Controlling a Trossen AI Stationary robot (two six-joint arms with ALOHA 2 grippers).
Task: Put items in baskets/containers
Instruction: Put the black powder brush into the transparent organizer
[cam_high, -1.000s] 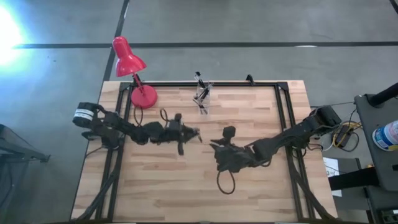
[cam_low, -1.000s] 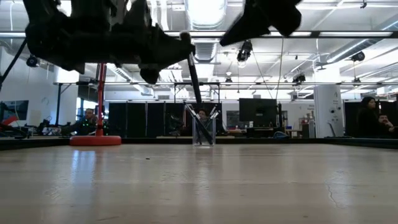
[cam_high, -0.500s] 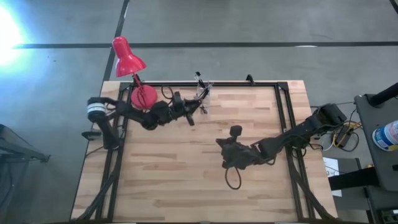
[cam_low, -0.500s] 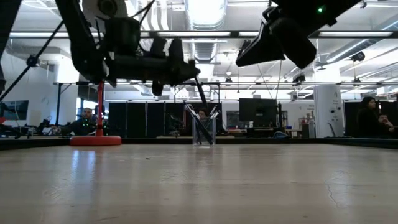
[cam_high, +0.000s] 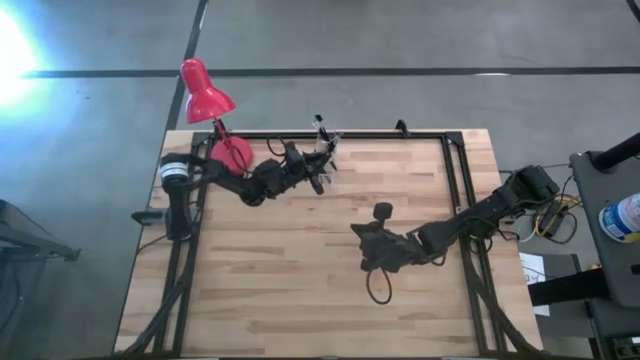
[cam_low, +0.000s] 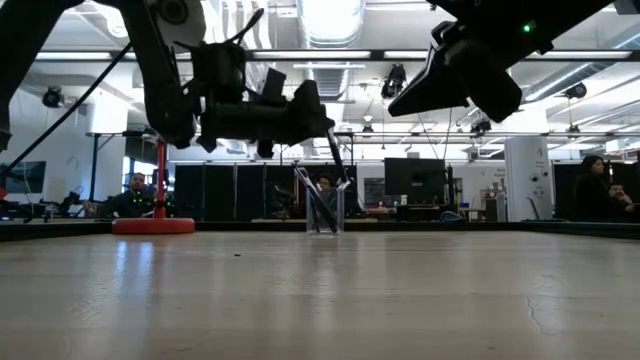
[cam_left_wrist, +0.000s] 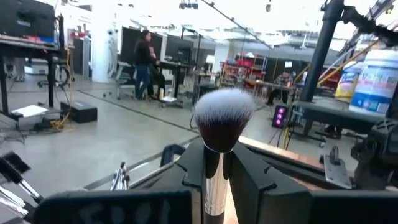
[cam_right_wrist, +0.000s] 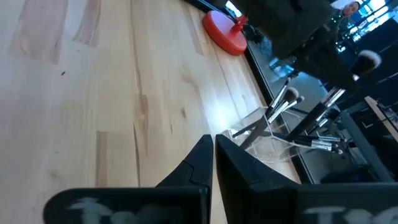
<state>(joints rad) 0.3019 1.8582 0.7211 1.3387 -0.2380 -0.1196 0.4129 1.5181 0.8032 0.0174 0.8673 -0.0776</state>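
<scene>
Reaching across the table's (cam_high: 300, 260) far edge, the left gripper (cam_high: 318, 172) hovers over the clear cup (cam_low: 325, 211), its fingers (cam_left_wrist: 252, 180) clamped on a brush (cam_left_wrist: 221, 124). More brushes (cam_right_wrist: 283, 102) stand in that cup. Mid-table, the right gripper (cam_high: 372, 232) hangs raised, fingers (cam_right_wrist: 202, 162) pressed together, holding nothing.

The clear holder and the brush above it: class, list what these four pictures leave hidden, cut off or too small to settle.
- High view: the left gripper covers part of the clear holder; the brushes inside are too small to count.
- Left wrist view: the held brush has the end of its handle cut off by the picture's edge.
- Low view: the holder stands far off, so the gap between brush and rim is unclear.
- Right wrist view: the right gripper blocks one holder corner.
</scene>
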